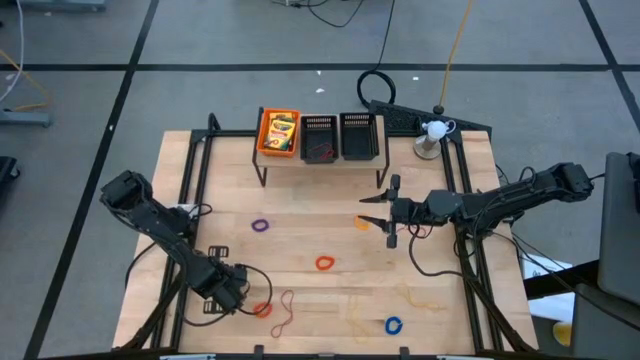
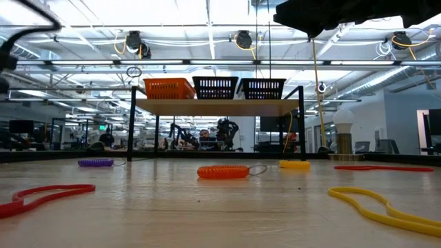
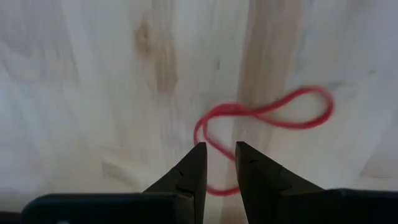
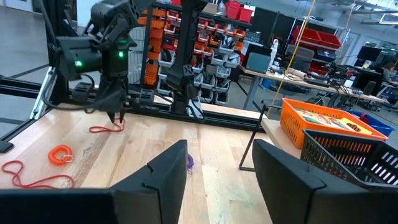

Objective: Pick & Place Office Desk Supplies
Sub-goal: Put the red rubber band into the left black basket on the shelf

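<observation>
My left gripper [image 1: 238,292] is low over the table's near left part, pointing down. Its fingers [image 3: 194,169] are narrowly open, either side of a strand of a thin red band [image 3: 267,115] that lies flat on the wood [image 1: 262,310]. My right gripper [image 1: 375,212] hangs open above the table's right middle, beside a yellow ring [image 1: 362,222]. The purple ring [image 1: 261,226], orange ring [image 1: 324,263] and blue ring [image 1: 393,325] lie flat on the table. So do a reddish-brown loopy band [image 1: 285,318] and tan bands [image 1: 420,296]. Yellow-and-green card boxes [image 1: 279,130] lie in the orange bin.
A raised shelf at the far edge carries the orange bin [image 1: 263,140] and two black mesh bins [image 1: 318,138] [image 1: 358,136]. A small white lamp [image 1: 432,132] stands at the far right corner. Cables run along both table sides. Bare wood lies between the rings.
</observation>
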Available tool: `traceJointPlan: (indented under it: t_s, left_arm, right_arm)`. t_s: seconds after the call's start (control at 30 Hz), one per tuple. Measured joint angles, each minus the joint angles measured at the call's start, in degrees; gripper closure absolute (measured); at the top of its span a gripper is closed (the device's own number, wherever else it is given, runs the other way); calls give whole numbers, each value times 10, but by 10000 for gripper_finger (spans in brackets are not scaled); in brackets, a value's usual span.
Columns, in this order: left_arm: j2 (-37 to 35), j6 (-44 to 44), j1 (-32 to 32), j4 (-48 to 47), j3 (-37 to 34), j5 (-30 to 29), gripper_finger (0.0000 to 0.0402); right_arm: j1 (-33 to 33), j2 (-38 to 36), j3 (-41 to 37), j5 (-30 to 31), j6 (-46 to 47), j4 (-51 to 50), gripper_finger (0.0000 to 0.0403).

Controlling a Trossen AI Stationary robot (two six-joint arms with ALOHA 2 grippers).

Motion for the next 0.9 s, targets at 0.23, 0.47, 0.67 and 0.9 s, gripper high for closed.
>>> traceJointPlan:
  t_s: [0.23, 0.47, 0.67, 0.9]
  left_arm:
    - [1, -19, 0, 15, -34, 16, 323]
    - [1, -14, 0, 50, -34, 5, 323]
    - [1, -10, 0, 75, -34, -17, 323]
    - [1, -10, 0, 74, -34, -37, 323]
  right_arm:
    - [0, 0, 0, 0, 0, 0, 232]
    - [0, 0, 0, 0, 0, 0, 232]
    - [0, 0, 0, 0, 0, 0, 232]
    - [0, 0, 0, 0, 0, 0, 232]
